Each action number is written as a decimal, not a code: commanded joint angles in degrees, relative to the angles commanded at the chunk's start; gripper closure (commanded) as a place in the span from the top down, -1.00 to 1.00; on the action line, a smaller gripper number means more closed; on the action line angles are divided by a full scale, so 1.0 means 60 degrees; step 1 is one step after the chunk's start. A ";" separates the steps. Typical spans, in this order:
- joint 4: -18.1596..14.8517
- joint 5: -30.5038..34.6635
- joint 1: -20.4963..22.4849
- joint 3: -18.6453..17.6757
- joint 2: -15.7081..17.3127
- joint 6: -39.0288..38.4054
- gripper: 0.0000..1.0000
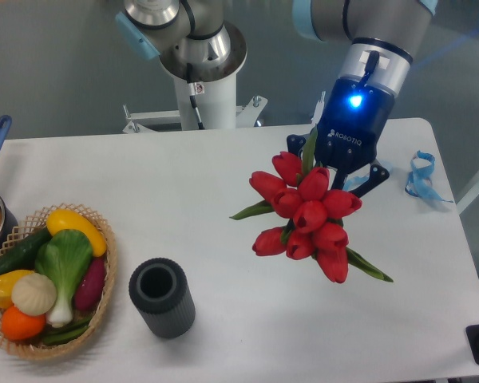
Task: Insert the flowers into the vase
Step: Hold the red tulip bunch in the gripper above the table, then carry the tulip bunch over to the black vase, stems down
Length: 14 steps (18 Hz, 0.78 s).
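Gripper (335, 171) fingers are closed on the stems of the flowers (307, 215) and hold the bunch above the table (184, 207), red heads towards the camera. From the bunch, the vase (162, 297) stands upright at 8 o'clock, well apart, beside the basket (104, 299) of toy vegetables.

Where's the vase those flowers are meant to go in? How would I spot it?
Start at the wicker basket of toy vegetables at the table's near left corner. Just right of it stands the vase, a short dark grey cylinder. Its ribbed sides and empty round mouth set it apart from the colourful basket.
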 joint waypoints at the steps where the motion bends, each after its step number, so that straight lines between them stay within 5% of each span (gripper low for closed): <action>1: 0.0087 0.0015 -0.0044 -0.0101 0.0014 0.0000 -0.47; 10: 0.0220 0.0015 -0.0380 -0.0176 -0.0073 -0.0176 -0.47; 11: 0.0684 -0.0072 -0.0483 -0.0205 -0.0146 -0.0176 -0.47; 14: 0.0894 -0.1124 -0.0791 -0.0190 -0.0337 -0.0161 -0.47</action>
